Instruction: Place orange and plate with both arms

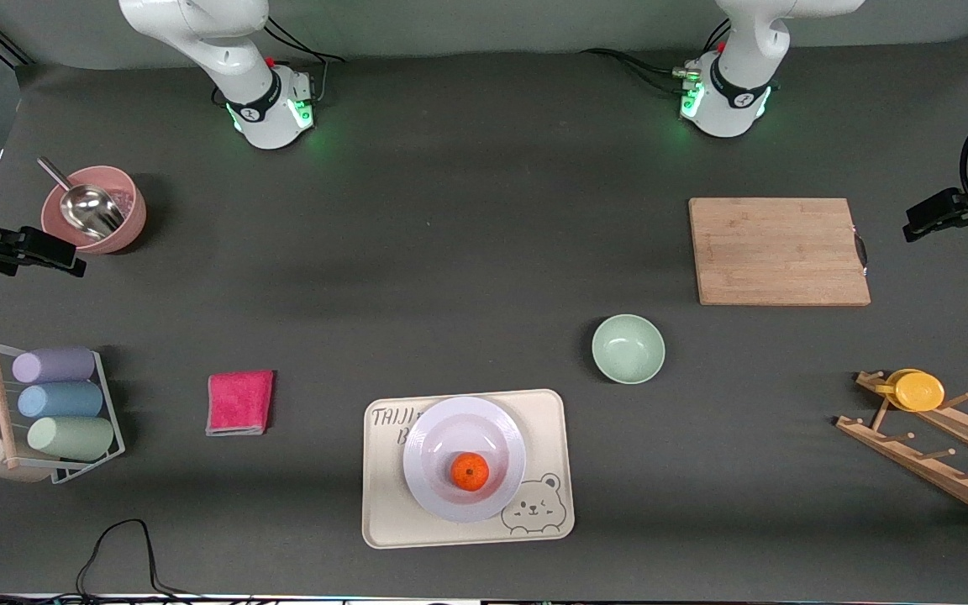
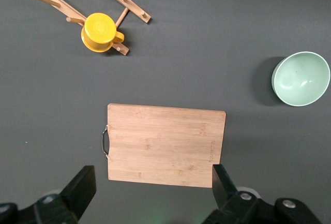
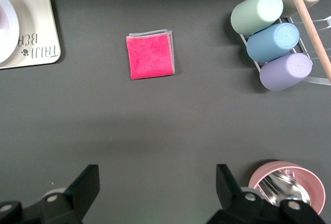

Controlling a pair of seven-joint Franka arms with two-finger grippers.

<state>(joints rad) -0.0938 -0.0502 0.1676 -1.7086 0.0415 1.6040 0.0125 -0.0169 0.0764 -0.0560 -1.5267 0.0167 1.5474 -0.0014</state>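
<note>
The orange lies in the well of the white plate. The plate rests on the cream bear-print tray, near the front camera at mid-table. An edge of the plate also shows in the right wrist view. My left gripper is open and empty, high over the table by the wooden cutting board. My right gripper is open and empty, high over bare table between the pink cloth and the pink bowl. Both grippers show in the front view.
A pale green bowl sits between tray and cutting board. A yellow cup hangs on a wooden rack. A pink cloth, a rack of cups and a pink bowl with scoop are at the right arm's end.
</note>
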